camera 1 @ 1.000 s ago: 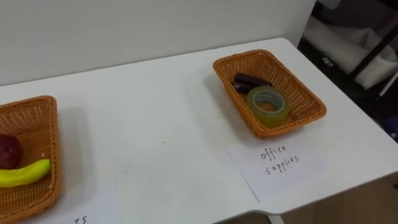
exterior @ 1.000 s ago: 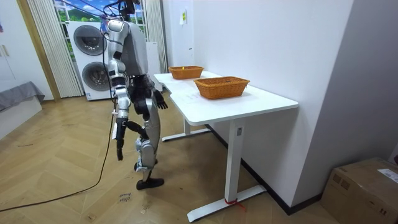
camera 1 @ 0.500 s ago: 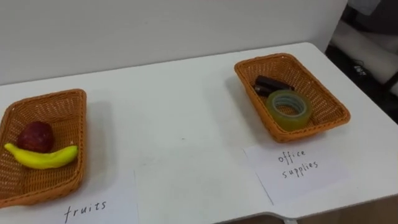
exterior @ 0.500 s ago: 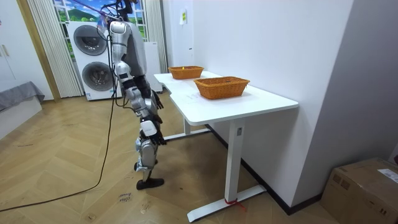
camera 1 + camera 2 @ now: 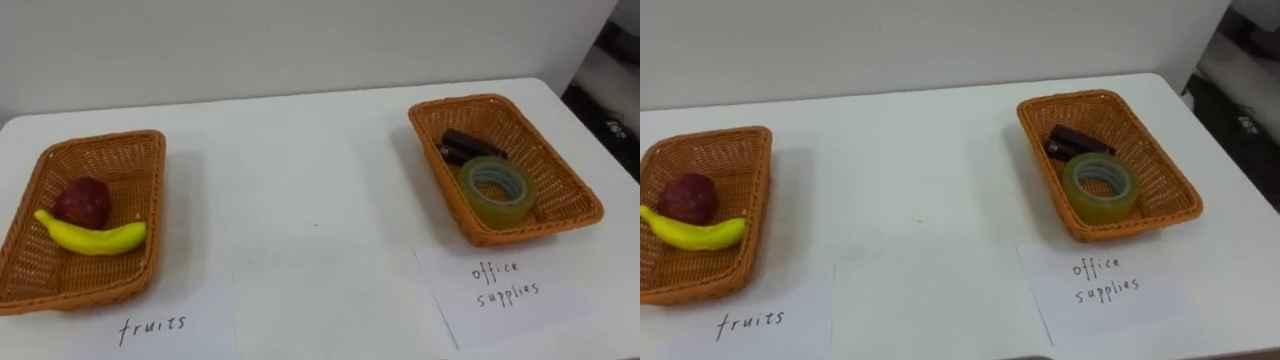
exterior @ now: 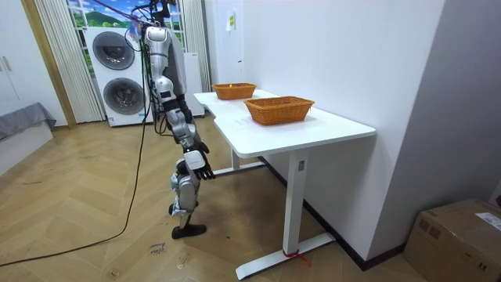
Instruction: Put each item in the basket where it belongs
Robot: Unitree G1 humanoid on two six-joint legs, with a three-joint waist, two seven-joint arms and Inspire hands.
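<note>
While the yellow banana [image 5: 90, 238] and the dark red round fruit [image 5: 82, 200] are lying together in the left woven wicker basket [image 5: 105, 138], the clear tape roll [image 5: 497, 190] and a dark oblong item [image 5: 465, 145] are sitting in the right wicker basket [image 5: 470, 102]. Handwritten paper labels [image 5: 150, 325] are lying on the near side of each. The robot's right hand [image 6: 200, 165] is hanging beside the white table [image 5: 300, 180], fingers loosely spread.

— What sort of place is this?
— A home, by the look of it, or a room fitted out as one. Stacked washing machines [image 6: 116, 92] stand at the back beside a long curtain [image 6: 53, 63], over a herringbone wooden floor [image 6: 86, 223].
— And the work area?
— A white desk [image 6: 329, 125] against a plain wall, with a cardboard box [image 6: 458, 233] on the floor nearby.
</note>
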